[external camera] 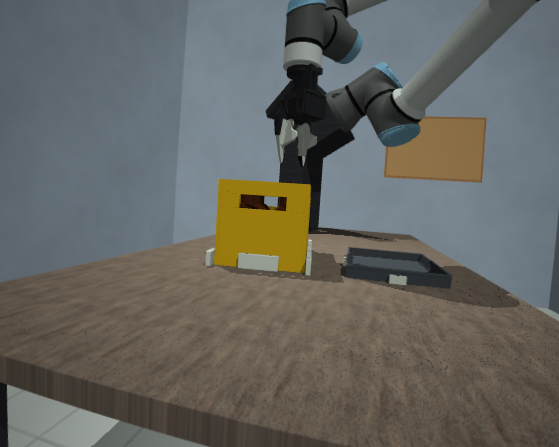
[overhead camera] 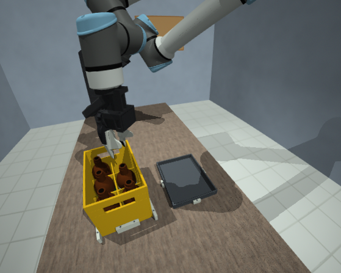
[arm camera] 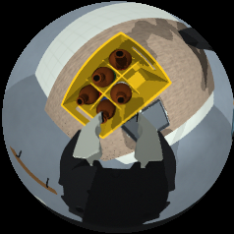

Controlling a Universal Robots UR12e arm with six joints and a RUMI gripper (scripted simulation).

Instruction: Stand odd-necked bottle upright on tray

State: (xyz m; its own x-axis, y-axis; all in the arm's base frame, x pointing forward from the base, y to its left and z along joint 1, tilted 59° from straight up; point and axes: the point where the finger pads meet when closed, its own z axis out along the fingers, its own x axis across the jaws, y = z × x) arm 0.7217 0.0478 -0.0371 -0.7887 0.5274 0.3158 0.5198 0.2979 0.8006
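Bench: brown wood-grained top point(overhead camera: 183, 243) point(external camera: 261, 349), its near edge closest to me in the side view.
Crate: yellow, smooth-walled, box-shaped crate with handle slots point(overhead camera: 125, 208) point(external camera: 261, 234) point(arm camera: 165, 83), towards the bench's left edge.
Bottles: five rounded brown bottles with narrow necks point(overhead camera: 104, 184) point(external camera: 251, 202) point(arm camera: 120, 92), all in the crate's compartments; one compartment has none.
Odd neck: somewhere among those five; I can't tell which from here.
Tray: dark grey, shallow, rectangular tray with a raised rim point(overhead camera: 194, 202) point(external camera: 401, 275) point(arm camera: 165, 114), nearer the bench's right edge, apart from the crate; no bottle on it.
Claw: black body, pale angular fingers point(overhead camera: 119, 146) point(external camera: 292, 163), hanging above the crate's far end, released and partly spread, nothing between the tips.
Done: nothing delivered.
Left: judging the necks, then gripping, lifting and standing the right bottle on the tray.
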